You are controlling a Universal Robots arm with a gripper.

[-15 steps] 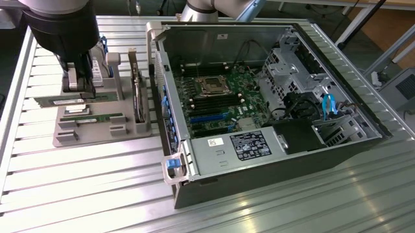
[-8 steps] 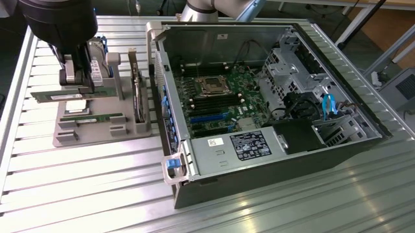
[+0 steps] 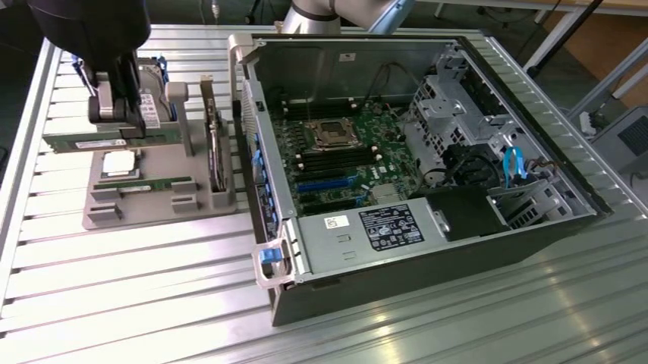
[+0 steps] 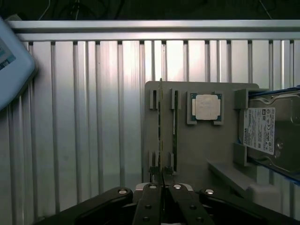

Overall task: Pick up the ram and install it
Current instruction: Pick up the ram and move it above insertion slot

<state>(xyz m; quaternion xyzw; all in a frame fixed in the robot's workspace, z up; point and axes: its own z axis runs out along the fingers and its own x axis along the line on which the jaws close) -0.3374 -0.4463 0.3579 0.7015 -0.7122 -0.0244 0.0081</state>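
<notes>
The ram (image 3: 96,142) is a long green stick, and my gripper (image 3: 126,125) is shut on it near its middle, holding it level just above the grey holder (image 3: 152,205) at the exterior view's left. The wrist view catches the ram (image 4: 160,131) edge-on, a thin line running out from my closed fingertips (image 4: 161,186). A second green stick (image 3: 142,184) lies in its holder slot (image 4: 175,126). Beside it rests the square silver processor chip (image 4: 206,108).
The open computer case (image 3: 567,189) lies at the exterior view's right, with its motherboard (image 3: 344,152) and dark memory slots exposed. A hard drive with a white label (image 4: 267,133) stands at the holder's edge. A pale blue device (image 4: 11,61) sits on the slatted metal table (image 3: 132,288).
</notes>
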